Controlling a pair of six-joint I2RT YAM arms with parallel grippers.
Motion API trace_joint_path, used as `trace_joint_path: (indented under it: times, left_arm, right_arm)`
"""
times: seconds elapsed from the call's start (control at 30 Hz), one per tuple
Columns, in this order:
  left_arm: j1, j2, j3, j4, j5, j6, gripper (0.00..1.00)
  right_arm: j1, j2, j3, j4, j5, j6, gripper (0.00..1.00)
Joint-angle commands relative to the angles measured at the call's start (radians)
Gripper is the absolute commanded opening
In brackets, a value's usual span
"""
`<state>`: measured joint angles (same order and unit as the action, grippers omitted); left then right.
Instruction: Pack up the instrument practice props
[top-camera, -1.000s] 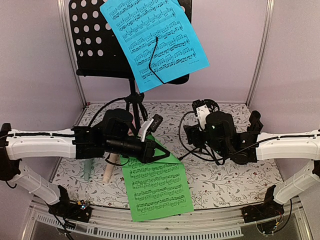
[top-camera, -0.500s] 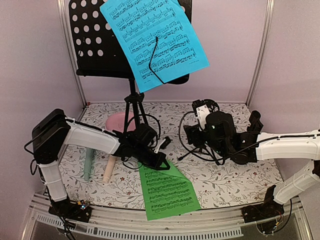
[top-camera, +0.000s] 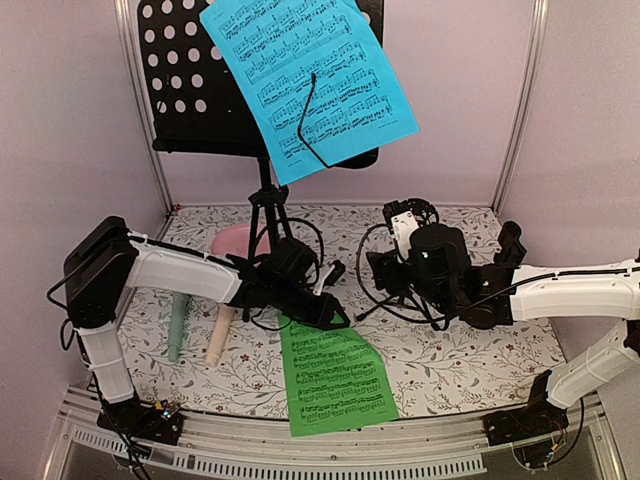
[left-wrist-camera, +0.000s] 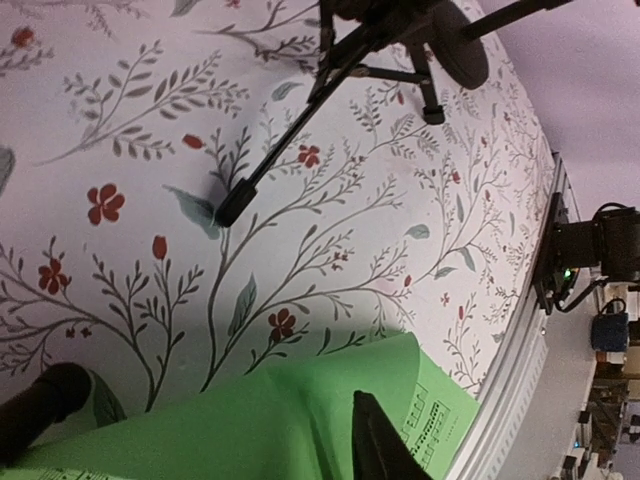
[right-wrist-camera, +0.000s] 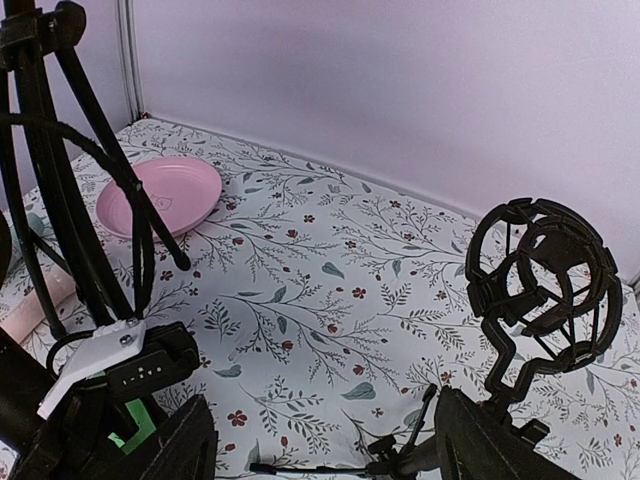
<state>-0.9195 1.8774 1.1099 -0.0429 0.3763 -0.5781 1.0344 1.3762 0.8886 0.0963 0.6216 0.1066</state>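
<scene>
the step in hand looks like collecting the green music sheet (top-camera: 337, 378), which lies flat on the table in front of the music stand (top-camera: 262, 200). the left gripper (top-camera: 332, 316) sits at the sheet's edge nearest the stand. its fingers are apart, straddling a raised hump of paper without pinching it. next it must close on that thin edge without creasing it.

the right gripper (right-wrist-camera: 325, 415), right of the stand, is spread wide and empty, near a small microphone tripod (right-wrist-camera: 545, 270). the blue music sheet (top-camera: 300, 80) rests up on the stand. the mint-green microphone (top-camera: 177, 325) and peach microphone (top-camera: 218, 340) lie left of it, and the pink plate (top-camera: 230, 240) is by its legs, which crowd the left arm.
</scene>
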Motion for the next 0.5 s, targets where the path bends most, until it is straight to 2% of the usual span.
trace_joint_path:
  times: [0.0,0.1,0.27,0.33,0.43,0.47]
  left_arm:
    - [0.003,-0.046,0.027,0.024,-0.031,-0.001,0.33]
    - [-0.011,-0.081,0.022,0.027,-0.058,0.0,0.42]
    - [-0.045,-0.185,0.012,-0.03,-0.184,0.016,0.58]
    - [-0.052,-0.238,-0.002,-0.038,-0.211,0.021,0.71]
    - [-0.053,-0.265,-0.002,-0.057,-0.217,0.03,0.95]
    - [-0.054,-0.258,0.013,-0.072,-0.214,0.032,0.99]
  right_arm:
    - [0.006,0.005,0.002,0.007,-0.005,-0.012,0.77]
    - [0.006,-0.002,0.001,0.006,-0.006,-0.01,0.77]
    - [0.006,-0.022,-0.005,0.007,-0.013,-0.008,0.77]
    - [0.005,-0.026,-0.01,0.018,-0.033,-0.01,0.77]
    - [0.006,-0.024,-0.012,0.028,-0.061,-0.017,0.77]
    - [0.006,-0.023,-0.011,0.028,-0.067,-0.019,0.77]
